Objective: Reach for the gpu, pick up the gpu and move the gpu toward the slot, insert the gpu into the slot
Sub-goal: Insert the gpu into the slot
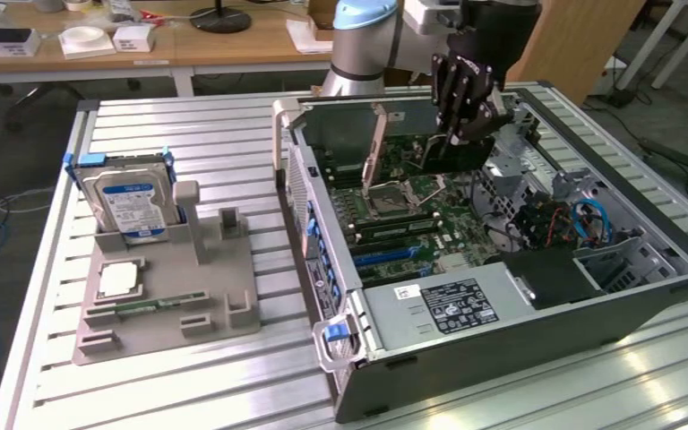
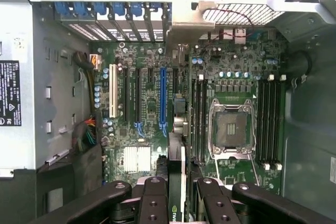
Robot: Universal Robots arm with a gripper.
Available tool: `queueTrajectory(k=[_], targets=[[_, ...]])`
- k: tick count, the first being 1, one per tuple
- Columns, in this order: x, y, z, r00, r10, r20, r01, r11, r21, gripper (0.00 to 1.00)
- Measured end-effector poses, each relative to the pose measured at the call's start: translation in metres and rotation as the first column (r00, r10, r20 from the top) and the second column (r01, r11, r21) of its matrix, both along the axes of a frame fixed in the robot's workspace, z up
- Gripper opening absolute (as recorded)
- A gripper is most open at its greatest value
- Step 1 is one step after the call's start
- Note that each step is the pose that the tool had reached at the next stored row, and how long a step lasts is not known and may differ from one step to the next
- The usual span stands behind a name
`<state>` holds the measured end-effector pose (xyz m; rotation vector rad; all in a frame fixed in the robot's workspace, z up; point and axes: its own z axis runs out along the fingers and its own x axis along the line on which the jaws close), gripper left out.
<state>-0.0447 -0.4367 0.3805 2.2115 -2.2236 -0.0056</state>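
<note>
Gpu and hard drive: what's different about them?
The gpu is dark; the hard drive is silver with a blue-and-white label. The gpu is gripped by the tool inside the computer case; the hard drive sits in a gray holder on the table, outside the case. Both are flat rectangles held upright, on edge.

Even overhead light glares off the metal table point(image 1: 637, 363), while the computer case point(image 1: 500, 349) interior lies dimmer, softly shadowed.
</note>
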Motion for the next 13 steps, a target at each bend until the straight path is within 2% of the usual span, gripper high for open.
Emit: queueTrajectory(k=[4,13], targets=[[-0.001,-0.0005,-0.0038,0.9999,0.008,0.0067,-0.008,1.0000,-0.0001,0.26],[-0.002,-0.0008,-0.0202,0.9999,0.008,0.0068,-0.008,1.0000,0.0000,0.26]])
